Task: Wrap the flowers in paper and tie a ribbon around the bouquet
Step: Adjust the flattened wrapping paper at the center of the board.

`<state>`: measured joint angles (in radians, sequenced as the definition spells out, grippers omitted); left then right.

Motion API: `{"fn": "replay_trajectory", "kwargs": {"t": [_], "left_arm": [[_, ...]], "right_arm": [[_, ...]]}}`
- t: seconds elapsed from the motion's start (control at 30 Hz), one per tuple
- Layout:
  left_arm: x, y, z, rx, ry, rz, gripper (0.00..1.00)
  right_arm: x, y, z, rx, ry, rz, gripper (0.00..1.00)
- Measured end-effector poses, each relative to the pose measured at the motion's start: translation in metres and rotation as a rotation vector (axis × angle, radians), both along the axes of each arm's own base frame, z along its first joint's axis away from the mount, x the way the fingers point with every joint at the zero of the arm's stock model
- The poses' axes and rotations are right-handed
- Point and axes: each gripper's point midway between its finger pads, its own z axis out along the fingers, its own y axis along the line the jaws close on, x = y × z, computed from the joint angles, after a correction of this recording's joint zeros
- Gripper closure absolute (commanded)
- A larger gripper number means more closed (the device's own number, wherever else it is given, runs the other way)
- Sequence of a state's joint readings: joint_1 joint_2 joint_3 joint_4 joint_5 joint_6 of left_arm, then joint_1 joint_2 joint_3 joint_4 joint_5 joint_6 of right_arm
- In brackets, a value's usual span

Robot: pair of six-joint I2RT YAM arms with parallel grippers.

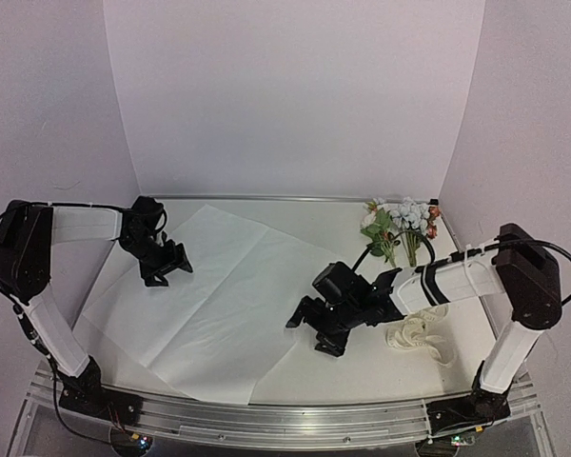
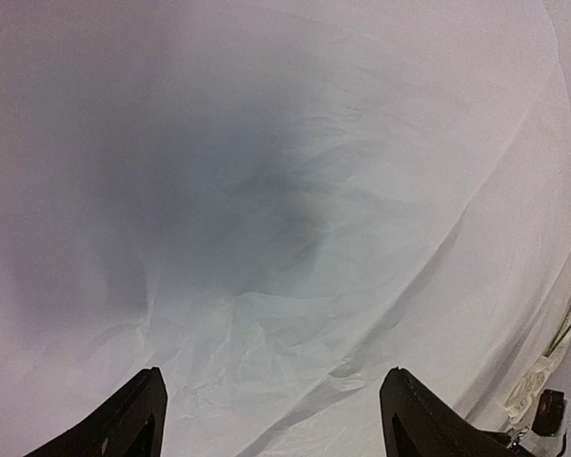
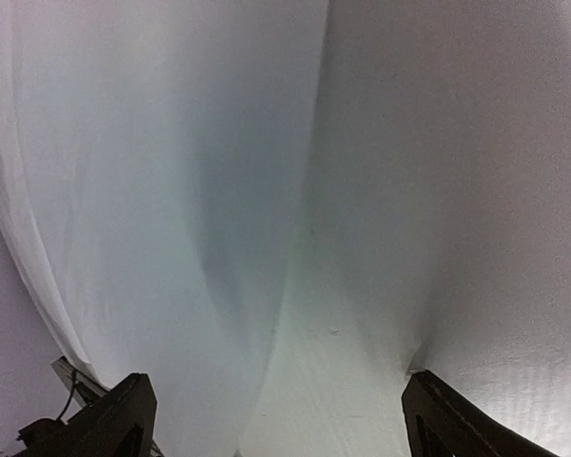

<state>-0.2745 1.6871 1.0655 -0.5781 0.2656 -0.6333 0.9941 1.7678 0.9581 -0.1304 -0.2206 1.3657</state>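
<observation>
- The paper point(image 1: 209, 295) lies spread flat on the tabletop point(image 1: 362, 376), one corner pointing toward the near edge.
- The left fingers point(image 2: 128, 419) stand wide apart over the sheet's far left part, holding nothing.
- The right fingers point(image 3: 447, 419) are spread wide at its right edge, also empty.
- The flowers point(image 1: 400, 224) lie at the far right, off the paper.
- The ribbon point(image 1: 421, 335) sits heaped beside the right arm.

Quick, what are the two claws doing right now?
Left claw: open, holding nothing.
Right claw: open, holding nothing.
</observation>
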Motion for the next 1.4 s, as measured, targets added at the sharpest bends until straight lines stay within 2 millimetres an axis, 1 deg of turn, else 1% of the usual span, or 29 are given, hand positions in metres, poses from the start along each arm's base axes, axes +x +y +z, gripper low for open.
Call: {"fn": "replay_trajectory", "kwargs": {"t": [0.1, 0.23, 0.37, 0.5, 0.63, 0.73, 0.8, 0.9, 0.97, 1.07, 1.13, 1.2, 1.27, 1.33, 1.4], "left_arm": [[0.002, 0.0, -0.005, 0.0, 0.007, 0.003, 0.21], [0.005, -0.001, -0.013, 0.002, 0.023, 0.004, 0.21], [0.012, -0.004, -0.023, -0.006, 0.037, 0.007, 0.22], [0.019, -0.009, -0.031, -0.025, 0.051, 0.012, 0.22], [0.033, -0.018, -0.031, -0.057, 0.04, 0.002, 0.22], [0.047, -0.027, -0.029, -0.079, 0.021, -0.008, 0.22], [0.055, -0.033, -0.029, -0.089, 0.008, -0.016, 0.22], [0.067, -0.044, -0.027, -0.107, -0.008, -0.034, 0.22], [0.075, -0.053, -0.027, -0.115, -0.021, -0.049, 0.22], [0.086, -0.068, -0.025, -0.128, -0.041, -0.078, 0.22], [0.091, -0.08, -0.024, -0.14, -0.048, -0.101, 0.22], [0.096, -0.094, -0.024, -0.154, -0.056, -0.127, 0.23], [0.099, -0.106, -0.023, -0.158, -0.067, -0.152, 0.23], [0.099, -0.114, -0.023, -0.16, -0.075, -0.171, 0.23], [0.099, -0.119, -0.023, -0.161, -0.08, -0.187, 0.23]], "right_arm": [[-0.003, 0.018, 0.003, 0.081, -0.003, -0.044, 0.14], [-0.01, 0.033, 0.002, 0.165, 0.005, -0.098, 0.18], [-0.014, 0.039, 0.001, 0.222, 0.009, -0.139, 0.22], [-0.015, 0.041, 0.002, 0.246, 0.003, -0.164, 0.33], [-0.012, 0.042, -0.002, 0.249, -0.009, -0.179, 0.49], [-0.009, 0.043, -0.007, 0.242, -0.028, -0.181, 0.64], [-0.006, 0.042, -0.009, 0.234, -0.047, -0.182, 0.77], [-0.003, 0.04, -0.01, 0.222, -0.073, -0.177, 0.92], [-0.002, 0.038, -0.011, 0.211, -0.093, -0.173, 0.99], [-0.002, 0.029, -0.018, 0.181, -0.108, -0.179, 1.0], [-0.004, 0.017, -0.023, 0.144, -0.123, -0.179, 1.0], [-0.004, 0.008, -0.021, 0.121, -0.138, -0.183, 1.0], [-0.005, 0.001, -0.014, 0.102, -0.154, -0.179, 1.0], [-0.006, -0.001, -0.009, 0.096, -0.163, -0.173, 0.99], [-0.008, -0.003, -0.007, 0.087, -0.165, -0.165, 0.96]]}}
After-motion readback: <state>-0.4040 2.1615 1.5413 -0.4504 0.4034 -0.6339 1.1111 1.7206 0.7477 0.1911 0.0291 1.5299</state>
